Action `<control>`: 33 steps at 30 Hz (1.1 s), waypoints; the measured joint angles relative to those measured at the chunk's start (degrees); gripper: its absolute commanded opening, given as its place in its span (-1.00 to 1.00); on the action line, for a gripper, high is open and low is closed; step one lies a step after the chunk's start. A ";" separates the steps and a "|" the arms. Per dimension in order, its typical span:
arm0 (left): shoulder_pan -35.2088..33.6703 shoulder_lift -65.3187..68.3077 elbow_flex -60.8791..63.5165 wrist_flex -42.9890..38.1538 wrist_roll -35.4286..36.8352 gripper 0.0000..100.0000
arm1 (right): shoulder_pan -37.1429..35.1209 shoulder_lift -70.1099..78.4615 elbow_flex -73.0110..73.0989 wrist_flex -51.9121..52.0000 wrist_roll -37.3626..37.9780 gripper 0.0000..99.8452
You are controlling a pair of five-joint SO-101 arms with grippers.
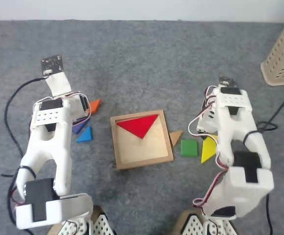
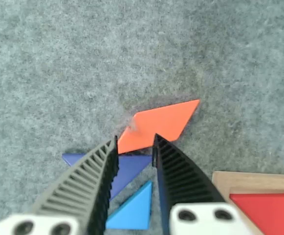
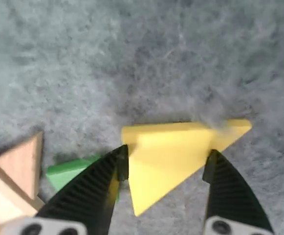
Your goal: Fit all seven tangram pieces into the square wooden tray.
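Right of the square wooden tray, the right gripper stands spread astride the yellow triangle; closing off-centre on slanted edges may eject it.

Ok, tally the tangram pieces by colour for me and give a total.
Red triangle, in the wooden tray: 1
Orange piece: 1
Dark blue piece: 1
Light blue triangle: 1
Plain wood triangle: 1
Green square: 1
Yellow triangle: 1
Total: 7
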 measured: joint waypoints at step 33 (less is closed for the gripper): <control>0.00 0.00 0.00 0.00 0.00 -0.78 | -2.37 8.70 -9.32 2.11 -4.75 -0.49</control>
